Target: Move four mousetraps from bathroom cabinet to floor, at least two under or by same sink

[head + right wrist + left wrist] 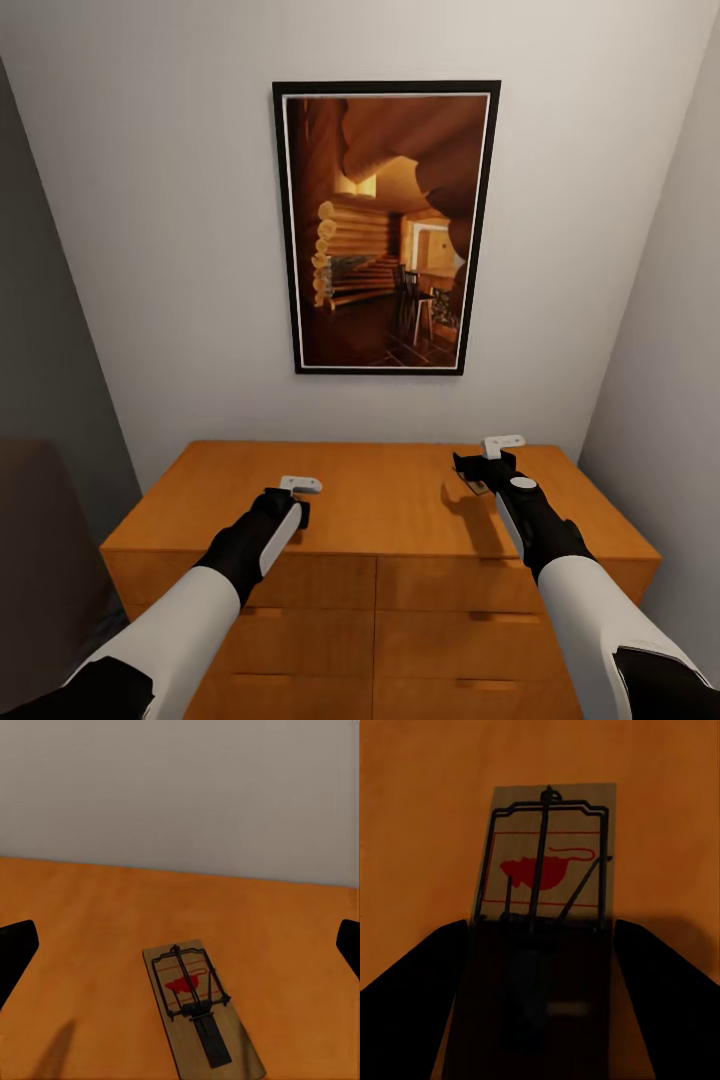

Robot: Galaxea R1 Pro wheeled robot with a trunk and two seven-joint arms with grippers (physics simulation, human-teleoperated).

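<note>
The cabinet (400,495) is a low orange-brown sideboard, and both my arms reach over its top. A small wooden mousetrap (547,862) with a red mouse print and dark wire sits between my left gripper's dark fingers (412,997), whose inner edges lie against its long sides. The left gripper (293,497) holds this pale mousetrap (301,485) at its tip, low over the top. Another mousetrap (199,1009) lies flat on the cabinet top near the back wall. My right gripper (490,463) hovers open just short of that mousetrap (503,443), fingers (15,952) spread wide.
A framed picture (385,228) of a log interior hangs on the white wall behind the cabinet. Walls close in on both sides. Drawer fronts (470,645) with slim handles face me. A dark shape (40,570) stands at the lower left.
</note>
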